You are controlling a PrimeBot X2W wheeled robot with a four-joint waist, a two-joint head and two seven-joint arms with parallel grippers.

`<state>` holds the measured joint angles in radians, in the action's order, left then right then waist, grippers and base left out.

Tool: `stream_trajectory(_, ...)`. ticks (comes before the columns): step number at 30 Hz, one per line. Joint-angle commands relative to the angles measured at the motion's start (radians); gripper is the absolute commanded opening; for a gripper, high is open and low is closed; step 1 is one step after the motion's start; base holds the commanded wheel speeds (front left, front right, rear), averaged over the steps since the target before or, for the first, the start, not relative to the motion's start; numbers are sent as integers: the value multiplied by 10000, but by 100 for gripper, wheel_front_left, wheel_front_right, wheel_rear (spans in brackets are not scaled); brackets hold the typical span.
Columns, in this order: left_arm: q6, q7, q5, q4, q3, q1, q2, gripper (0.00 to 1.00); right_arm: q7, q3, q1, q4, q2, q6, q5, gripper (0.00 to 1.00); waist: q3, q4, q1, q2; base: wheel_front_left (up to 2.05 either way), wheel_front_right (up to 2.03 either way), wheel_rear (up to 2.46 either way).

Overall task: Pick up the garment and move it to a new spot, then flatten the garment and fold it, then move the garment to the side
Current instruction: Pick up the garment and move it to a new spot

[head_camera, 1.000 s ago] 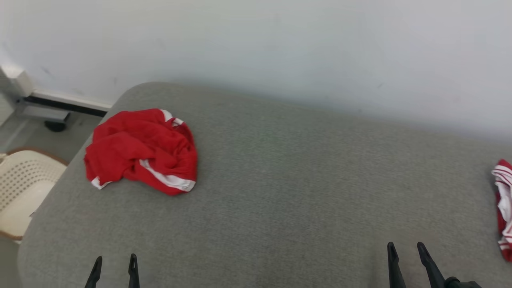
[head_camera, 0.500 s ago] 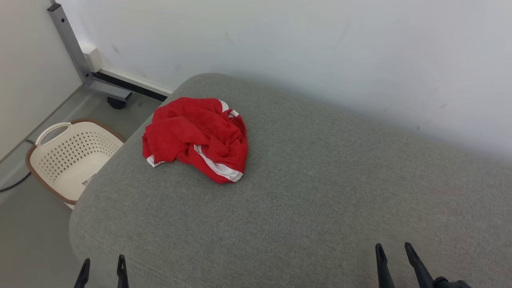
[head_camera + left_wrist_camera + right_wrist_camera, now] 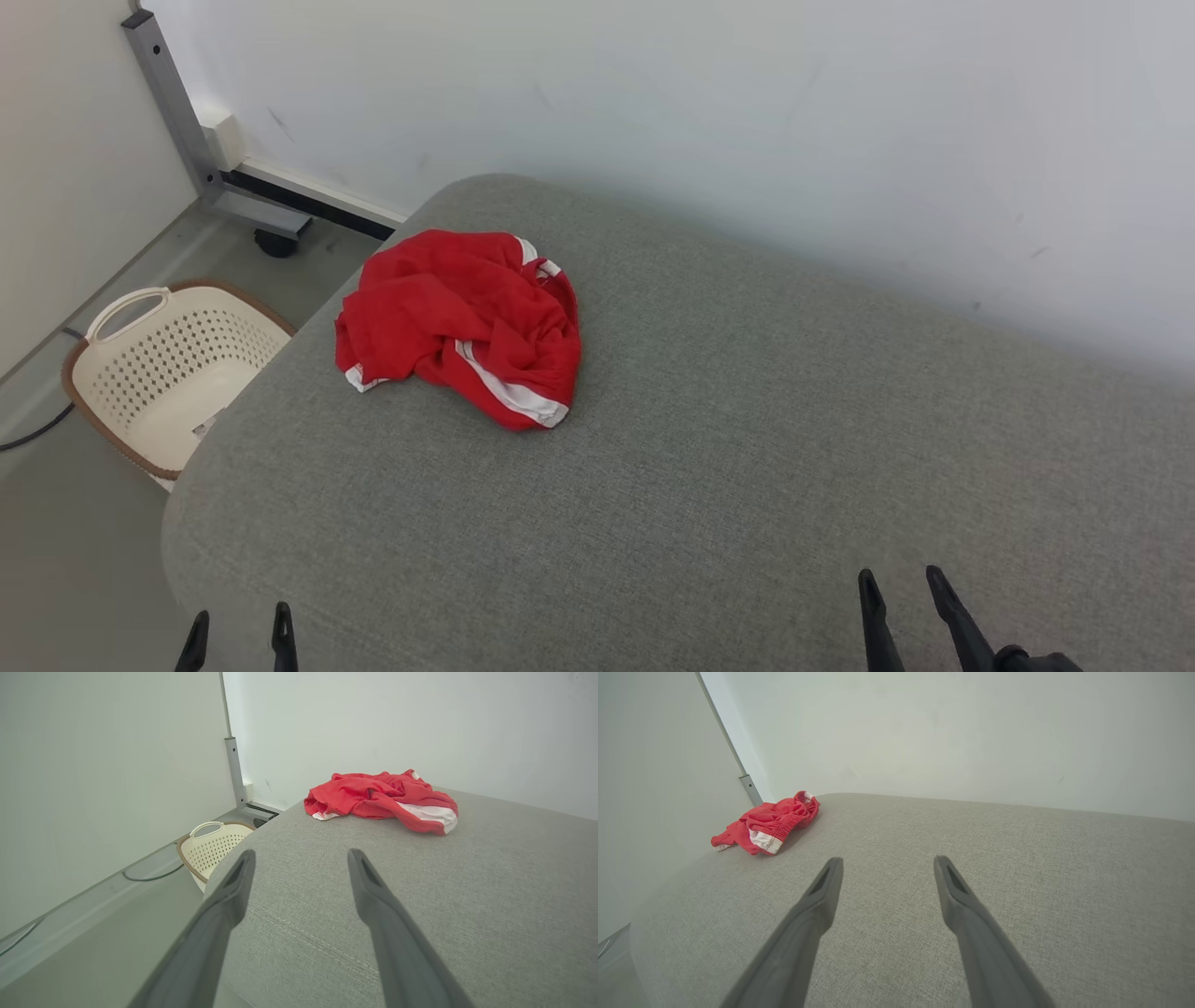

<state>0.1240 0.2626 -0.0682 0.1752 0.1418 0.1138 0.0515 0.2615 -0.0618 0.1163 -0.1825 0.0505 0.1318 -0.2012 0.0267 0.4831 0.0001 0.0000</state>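
Observation:
The garment (image 3: 462, 322) is a crumpled red cloth with white trim, lying in a heap near the far left corner of the grey padded surface (image 3: 709, 448). It also appears in the left wrist view as the garment (image 3: 380, 800) ahead of the fingers, and in the right wrist view as the garment (image 3: 766, 823) far off to the left. My left gripper (image 3: 239, 625) stands open at the surface's near left edge, well short of the cloth. My right gripper (image 3: 901, 586) is open at the lower right, empty and far from the cloth.
A cream perforated laundry basket (image 3: 159, 369) sits on the floor just left of the surface, seen too as the basket (image 3: 212, 847). A grey metal post (image 3: 173, 112) on a wheeled base stands at the back left. A pale wall runs behind the surface.
The camera has swung left, so the whole picture shifted right and the basket and post came into view. The garment lies as before. Both grippers stay open.

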Motion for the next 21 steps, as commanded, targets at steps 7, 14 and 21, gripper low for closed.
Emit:
stream_trajectory(7,64,39,-130,105,308,-1345,142,100,38,-294,-471,221,-2,-19,303,100,-703,-1522,-1,0,0,0,0)
stream_trajectory(14,53,39,-601,845,756,-3414,725,100,38,-349,-1285,489,3,-20,603,100,-1862,-2979,-1,0,0,0,0)
stream_trajectory(21,48,15,-1238,2431,913,-5530,1702,100,38,-263,-2227,843,-1,-20,675,100,-3172,-4145,-1,0,0,0,0)
